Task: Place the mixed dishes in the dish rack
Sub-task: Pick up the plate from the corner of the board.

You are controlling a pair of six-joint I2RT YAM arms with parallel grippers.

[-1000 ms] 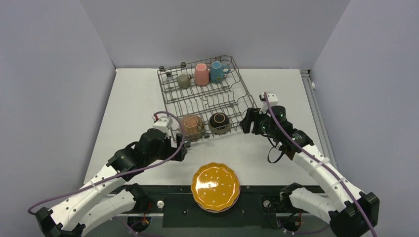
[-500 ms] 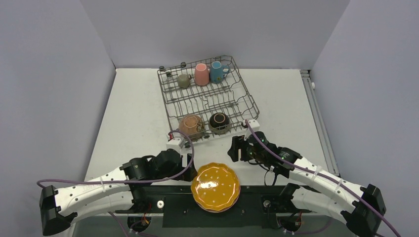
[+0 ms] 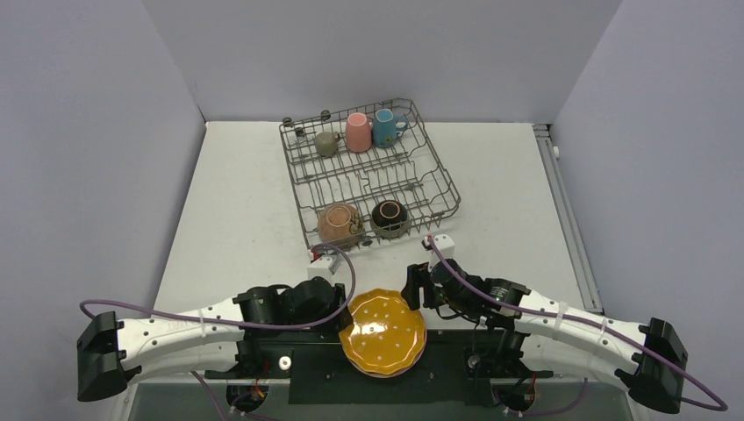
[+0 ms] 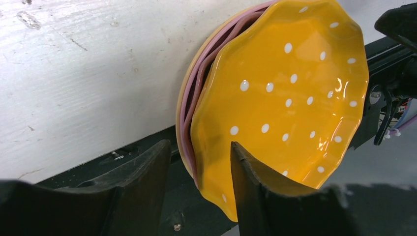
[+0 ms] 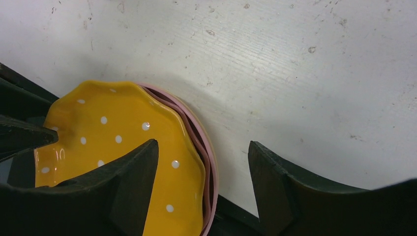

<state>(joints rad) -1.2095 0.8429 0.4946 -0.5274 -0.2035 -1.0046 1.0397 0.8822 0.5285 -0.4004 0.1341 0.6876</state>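
Straddling orange plate [image 3: 382, 331]: left end effector [image 4: 199, 147], right end effector [image 5: 203, 144].

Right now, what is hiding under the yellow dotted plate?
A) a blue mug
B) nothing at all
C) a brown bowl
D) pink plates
D: the rims of pink plates peek out beneath the yellow dotted plate, stacked right under it.
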